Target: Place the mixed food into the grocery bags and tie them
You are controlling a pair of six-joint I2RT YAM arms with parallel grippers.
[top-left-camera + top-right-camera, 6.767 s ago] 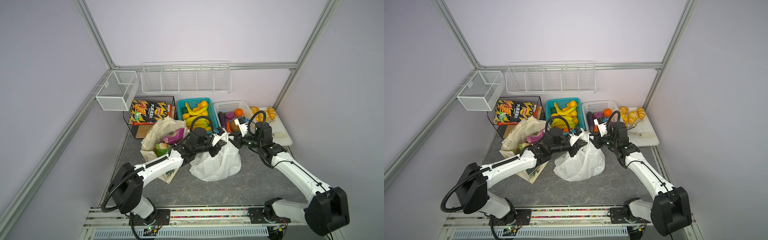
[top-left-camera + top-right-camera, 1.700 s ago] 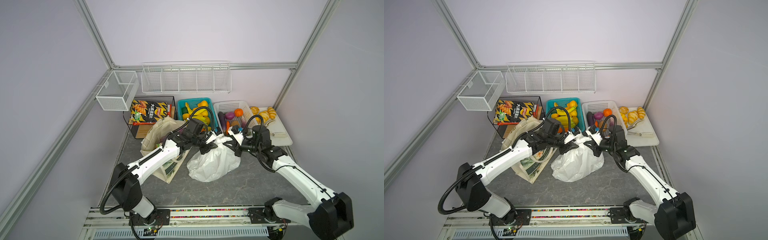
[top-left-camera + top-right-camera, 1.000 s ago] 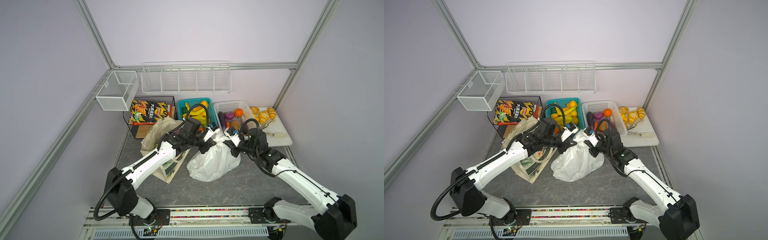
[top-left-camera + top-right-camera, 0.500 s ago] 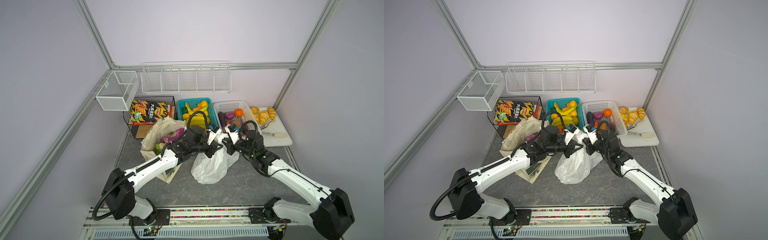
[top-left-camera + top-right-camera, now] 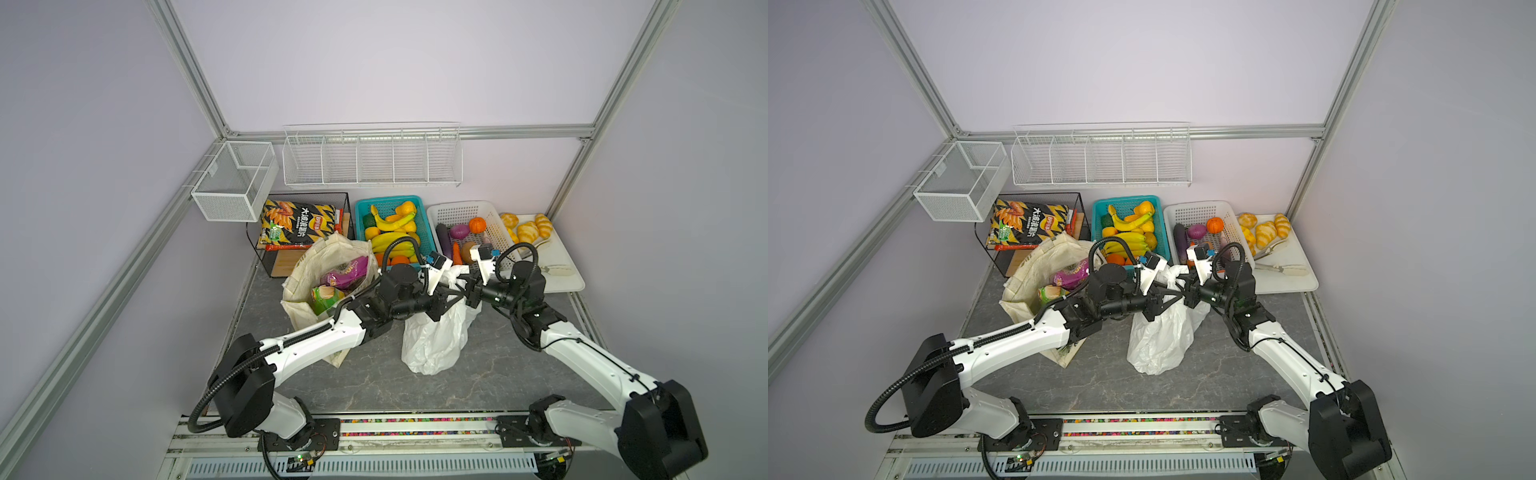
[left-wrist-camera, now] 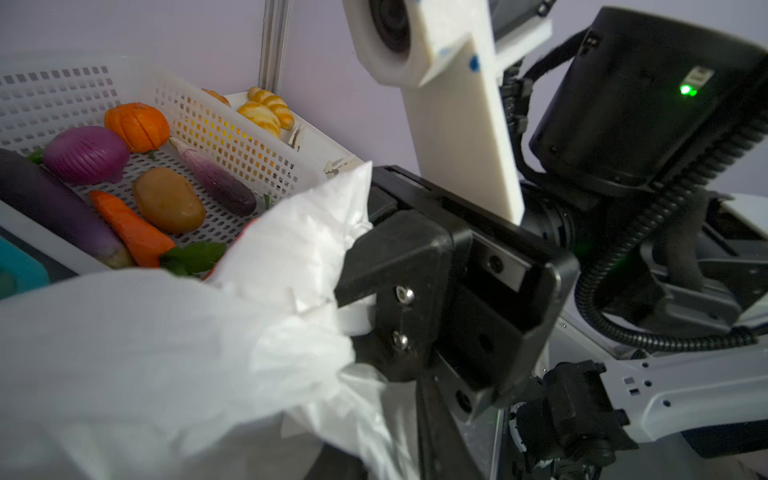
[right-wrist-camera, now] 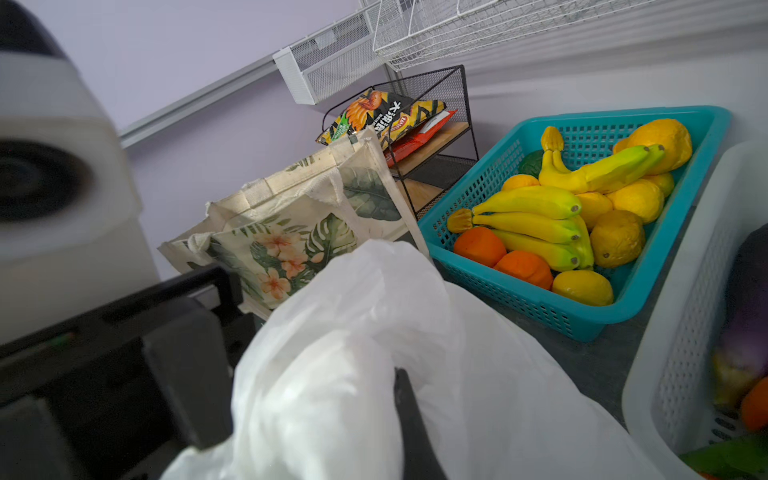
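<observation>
Legibly, only the black-and-yellow chip bag (image 5: 299, 224) beyond the left gripper (image 5: 451, 297) carries readable print: a Lay's logo and Chinese characters. Writing on the purple snack packet (image 5: 347, 272) and green packet (image 5: 324, 297), both inside the canvas tote (image 7: 291, 232) beside that gripper, is too small to read. The right gripper (image 6: 357, 320) is clamped tight on the white plastic bag (image 5: 436, 336), whose contents are hidden. The left gripper's jaws are slightly open. Beyond the right gripper, a white basket (image 6: 232, 137) holds a purple onion (image 6: 85, 153), carrot (image 6: 133, 228) and potato (image 6: 168, 199).
</observation>
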